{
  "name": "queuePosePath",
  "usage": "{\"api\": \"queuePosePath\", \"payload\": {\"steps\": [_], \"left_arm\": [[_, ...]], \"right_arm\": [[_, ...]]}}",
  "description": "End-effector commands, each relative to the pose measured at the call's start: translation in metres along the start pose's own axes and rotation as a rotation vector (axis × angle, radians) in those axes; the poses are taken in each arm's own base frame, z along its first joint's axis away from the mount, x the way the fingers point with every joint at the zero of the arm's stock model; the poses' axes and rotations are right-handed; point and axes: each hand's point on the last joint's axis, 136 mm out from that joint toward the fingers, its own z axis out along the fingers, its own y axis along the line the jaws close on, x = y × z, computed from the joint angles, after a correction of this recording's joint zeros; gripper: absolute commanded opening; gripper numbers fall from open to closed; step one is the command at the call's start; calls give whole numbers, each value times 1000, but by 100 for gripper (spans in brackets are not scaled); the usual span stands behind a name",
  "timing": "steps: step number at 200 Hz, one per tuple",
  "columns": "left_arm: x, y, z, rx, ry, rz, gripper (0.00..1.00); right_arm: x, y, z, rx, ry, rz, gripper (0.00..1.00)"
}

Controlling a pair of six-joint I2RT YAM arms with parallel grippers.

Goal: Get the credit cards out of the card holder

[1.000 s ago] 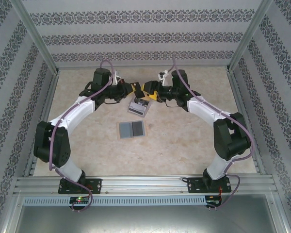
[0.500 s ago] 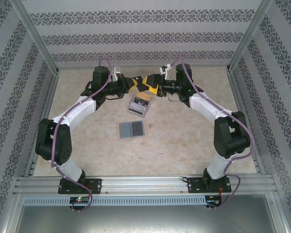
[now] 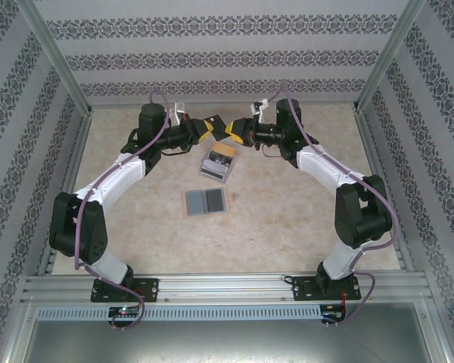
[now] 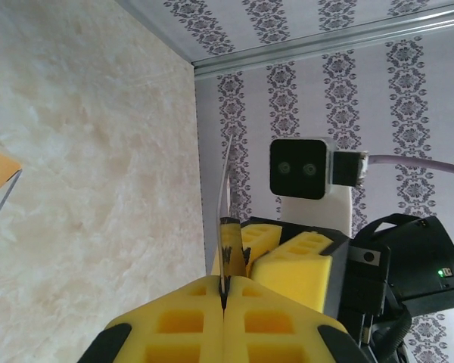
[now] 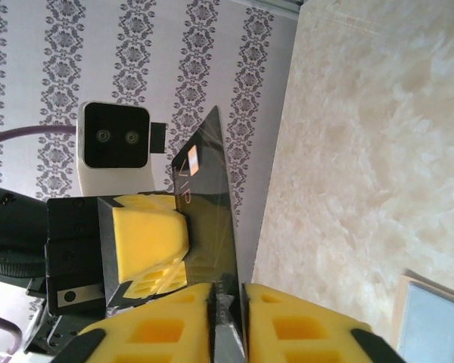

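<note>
The two arms reach toward each other over the far middle of the table (image 3: pixel 303 219), with their grippers tip to tip above it. The left gripper (image 3: pixel 210 126) is clamped on a single dark card (image 5: pixel 208 189). In the left wrist view its yellow fingers (image 4: pixel 181 321) are pressed together, and the card (image 4: pixel 225 189) rises edge-on from the seam between them, slightly bowed.

The right gripper (image 3: pixel 231 134) comes from the opposite side. In the right wrist view its fingers (image 5: pixel 284 318) stand narrow, with the lower edge of the card in the slim gap between them. Whether the pads actually press the card cannot be told.

The holder (image 3: pixel 218 162) lies on the table just near of the grippers, slightly tilted and touched by neither. It shows a tan far edge and dark stripes.

Two more cards (image 3: pixel 205 201) lie flat side by side on the table, nearer than the holder and apart from it. The left one is lighter grey and the right one darker.
</note>
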Motion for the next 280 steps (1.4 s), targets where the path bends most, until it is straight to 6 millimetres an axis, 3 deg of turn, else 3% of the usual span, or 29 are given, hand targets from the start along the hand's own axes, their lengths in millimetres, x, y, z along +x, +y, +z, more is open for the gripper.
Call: {"api": "queuePosePath", "payload": {"steps": [1,28,49,71,90,113,144,174,207,280], "left_arm": [[2,-13,-9,46,5,25,9],[6,-10,-9,41,18,24,13],[6,5,-11,-41,11,38,40],[4,42,-24,-250,-34,77,72],[1,76,-42,-424,-63,99,88],[-2,108,-66,-597,-98,126,100],[-6,133,-94,-741,-137,163,99],[-4,148,-107,-808,-126,162,99],[-3,155,-111,-827,-114,156,99],[-2,166,-111,-837,-100,114,99]], "right_arm": [[9,30,-4,-71,24,-68,15],[12,35,-8,-80,21,-105,0],[11,31,-13,-38,-16,-191,0],[6,14,-18,69,-67,-316,0],[2,-8,-20,214,-81,-444,0],[-2,-34,-14,376,-50,-610,0],[-12,-50,-2,465,8,-770,0],[-18,-63,14,491,92,-889,0],[-16,-76,28,452,182,-1018,0],[-14,-123,45,439,310,-1031,0]]}}
